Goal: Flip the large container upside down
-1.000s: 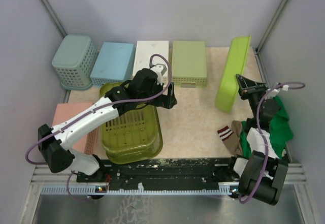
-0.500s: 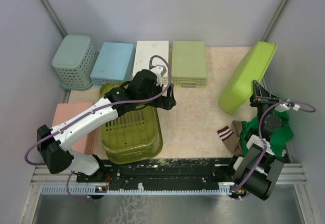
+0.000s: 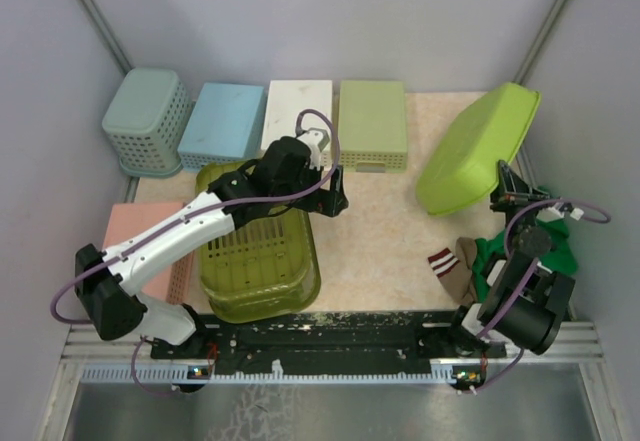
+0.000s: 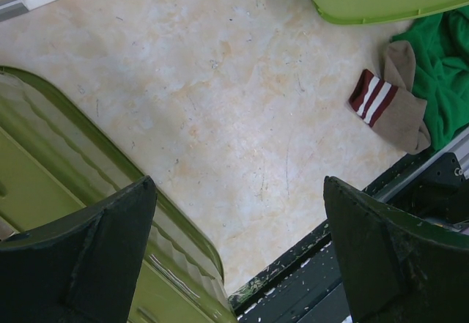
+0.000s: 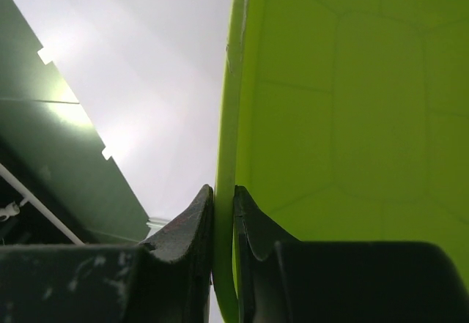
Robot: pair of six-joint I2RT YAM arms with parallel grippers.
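Note:
The large container (image 3: 470, 149) is a lime-green smooth-walled tub, tilted at the back right with its plain bottom facing up and left. My right gripper (image 3: 507, 189) is shut on its rim; in the right wrist view the fingers (image 5: 196, 213) pinch the thin green wall (image 5: 330, 118). My left gripper (image 3: 335, 191) is open and empty, hovering over the table right of the olive slatted basket (image 3: 258, 251). In the left wrist view the tub's rim (image 4: 381, 1) shows at the top right.
Upside-down small baskets line the back: teal (image 3: 147, 121), blue (image 3: 223, 121), white (image 3: 298, 113), pale green (image 3: 373, 124). A pink basket (image 3: 135, 246) sits left. A striped sock (image 3: 452, 264) and green cloth (image 3: 540, 251) lie at the right, by the side wall.
The right gripper has tipped the tub from standing on edge toward bottom-up, and its lower rim has swung left. The left arm has not moved.

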